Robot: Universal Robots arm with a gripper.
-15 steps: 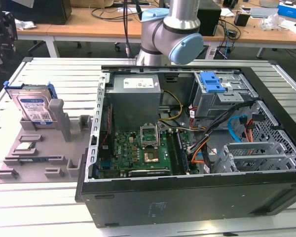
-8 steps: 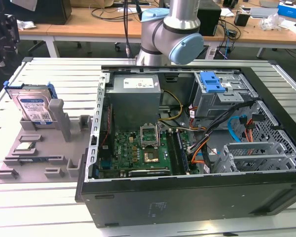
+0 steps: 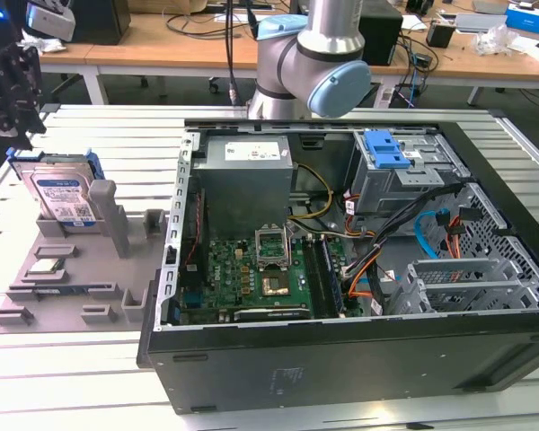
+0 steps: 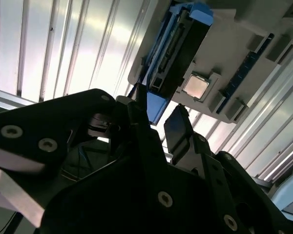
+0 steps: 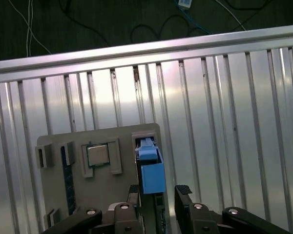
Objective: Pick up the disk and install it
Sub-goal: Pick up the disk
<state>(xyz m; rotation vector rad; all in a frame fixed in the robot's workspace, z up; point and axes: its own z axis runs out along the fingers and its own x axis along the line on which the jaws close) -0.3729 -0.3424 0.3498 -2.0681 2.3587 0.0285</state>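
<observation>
Disk (image 3: 61,196) upright, beneath gripper (image 5: 157,189), fingers (image 5: 183,190) parted

I work in an electronics lab: my slotted aluminium table (image 3: 63,377) carries an opened computer case (image 3: 341,368), and at twelve o'clock in the exterior view stand wooden desks (image 3: 162,45) strewn with cables (image 3: 202,20) and boxes (image 3: 530,16).

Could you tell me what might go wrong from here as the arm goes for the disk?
1. The gripper hovers over the disk with jaws open, seemingly off-centre: one jaw might hit the blue rail.
2. The disk stands upright in a slot of the grey fixture; a tilted pull may bind and jolt the chip beside it.
3. Loose cables inside the case might snag it.
</observation>
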